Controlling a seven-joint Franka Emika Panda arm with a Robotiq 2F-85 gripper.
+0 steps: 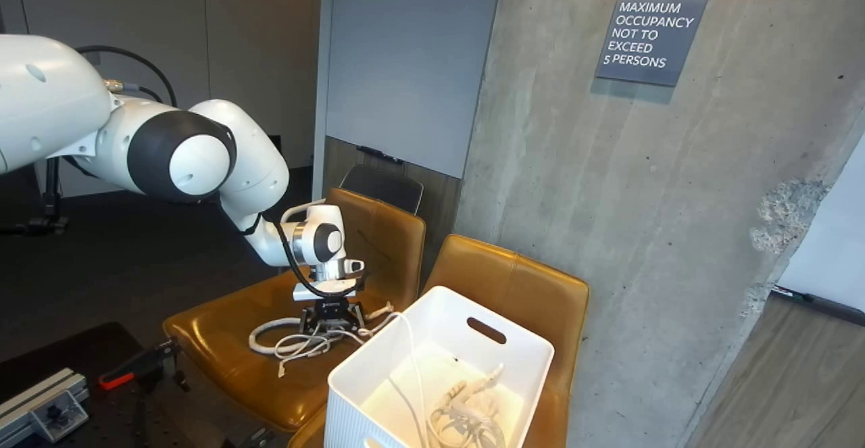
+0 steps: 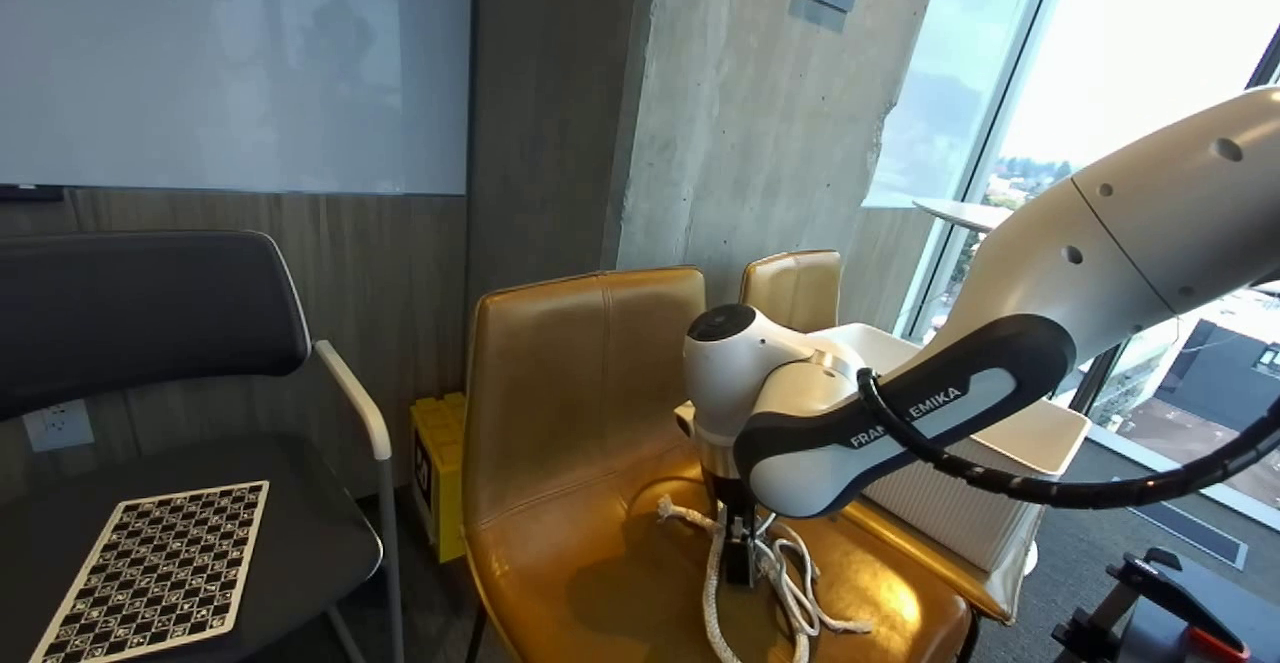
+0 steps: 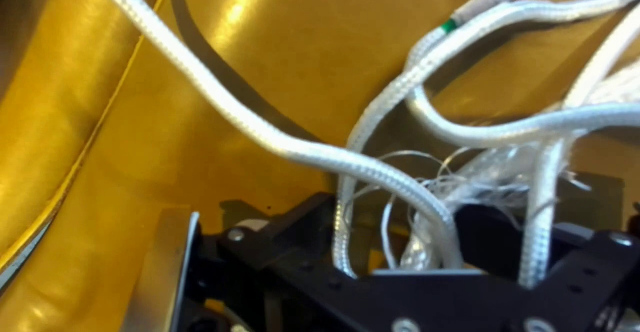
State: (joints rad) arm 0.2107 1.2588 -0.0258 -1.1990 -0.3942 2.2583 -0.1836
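Observation:
My gripper [image 1: 332, 326] points down just over the seat of a tan leather chair [image 1: 223, 319]. Its fingers are apart around a tangle of white rope and cord [image 1: 304, 345]. In the wrist view the jaws [image 3: 400, 232] stand spread, with white cords [image 3: 310, 152] and a frayed strand running between and past them. One cord has a green band [image 3: 448, 26] near its end. In an exterior view the gripper [image 2: 739, 555] is seen edge-on beside the rope [image 2: 712, 598]. The lower parts of the fingers are partly hidden by the cords and gripper body.
A white bin [image 1: 348, 372] with several light ropes [image 1: 466, 414] inside stands on a second tan chair [image 1: 513, 265]. One cord runs from the tangle into the bin. A concrete wall [image 1: 642, 232] stands behind. A dark chair [image 2: 280, 483] holds a patterned board [image 2: 165, 568].

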